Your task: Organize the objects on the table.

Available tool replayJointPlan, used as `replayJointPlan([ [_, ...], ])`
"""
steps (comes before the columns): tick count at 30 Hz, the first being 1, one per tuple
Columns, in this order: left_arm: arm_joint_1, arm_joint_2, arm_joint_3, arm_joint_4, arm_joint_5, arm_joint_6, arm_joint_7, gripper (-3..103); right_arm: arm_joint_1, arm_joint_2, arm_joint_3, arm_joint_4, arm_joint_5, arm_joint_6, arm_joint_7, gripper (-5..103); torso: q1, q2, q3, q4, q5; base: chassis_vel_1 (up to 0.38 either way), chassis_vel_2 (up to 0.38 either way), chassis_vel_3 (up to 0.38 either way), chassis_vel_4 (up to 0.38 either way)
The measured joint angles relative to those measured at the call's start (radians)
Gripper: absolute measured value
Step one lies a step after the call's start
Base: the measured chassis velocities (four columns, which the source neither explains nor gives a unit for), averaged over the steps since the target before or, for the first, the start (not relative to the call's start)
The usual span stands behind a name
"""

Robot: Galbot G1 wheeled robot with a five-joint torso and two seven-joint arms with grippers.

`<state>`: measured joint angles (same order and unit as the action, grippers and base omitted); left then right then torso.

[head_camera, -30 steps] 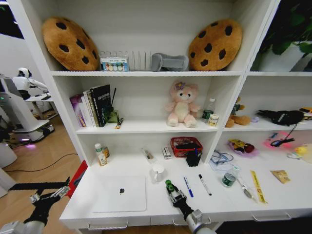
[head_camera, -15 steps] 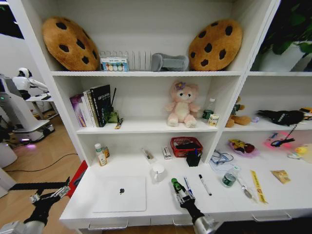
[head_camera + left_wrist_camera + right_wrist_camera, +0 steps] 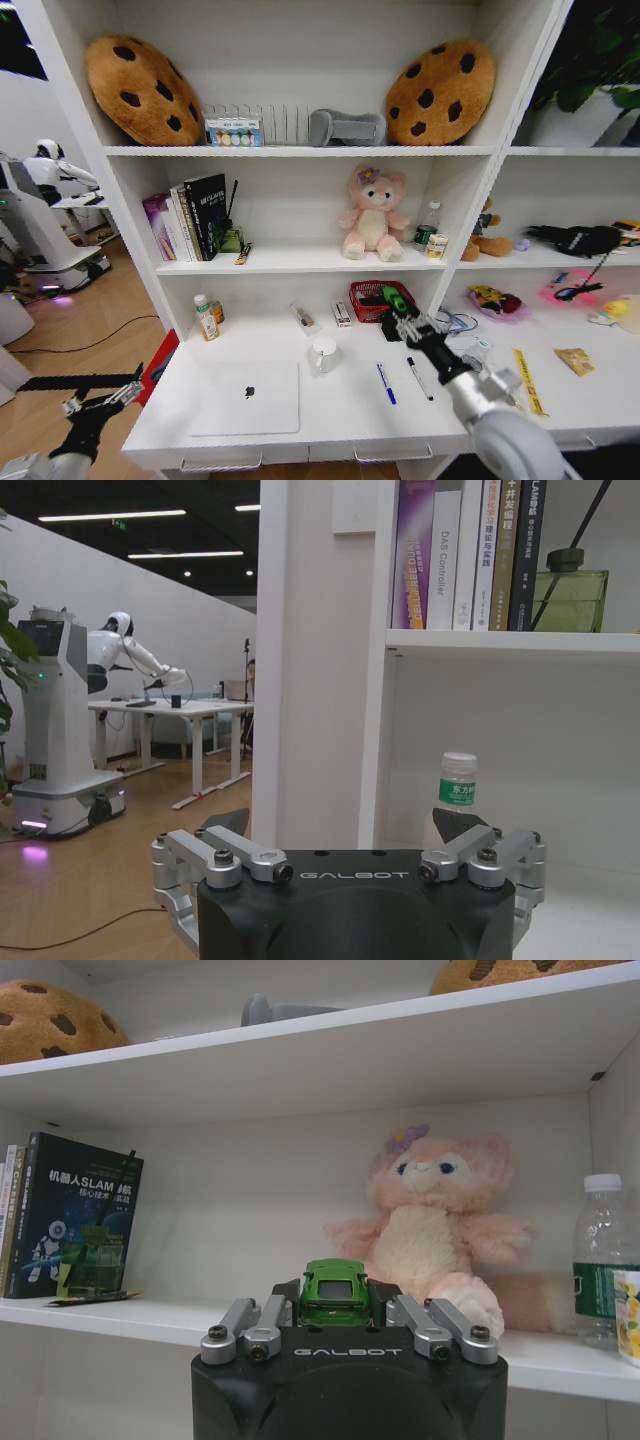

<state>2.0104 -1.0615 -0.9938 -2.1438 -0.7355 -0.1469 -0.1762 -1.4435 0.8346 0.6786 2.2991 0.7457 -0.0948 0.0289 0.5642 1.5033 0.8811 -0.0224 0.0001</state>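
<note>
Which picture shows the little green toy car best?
The right wrist view: the tiny green toy car sits close up, gripped in the right gripper. The head view shows it small and far, raised by the red basket.

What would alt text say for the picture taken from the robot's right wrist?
The right pincer grips a tiny green toy car in front of white shelving. Behind it a pink plush bear sits on the shelf, with a water bottle to one side and books to the other.
</note>
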Motion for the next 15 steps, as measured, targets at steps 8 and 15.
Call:
replayJointPlan([
  [8,0.0,0.0,0.0,0.0,0.0,0.0,0.0,100,0.267,-0.096,-0.164,-0.107,0.12,-0.042,0.001,35,0.0,0.0,0.0,-0.0002,0.0001,0.0,0.0,0.0,0.0],
  [15,0.0,0.0,0.0,0.0,0.0,0.0,0.0,100,0.523,-0.114,-0.377,-0.247,0.164,-0.05,0.001,35,0.0,0.0,0.0,0.0,0.0001,0.0,0.0,0.0,0.0],
])
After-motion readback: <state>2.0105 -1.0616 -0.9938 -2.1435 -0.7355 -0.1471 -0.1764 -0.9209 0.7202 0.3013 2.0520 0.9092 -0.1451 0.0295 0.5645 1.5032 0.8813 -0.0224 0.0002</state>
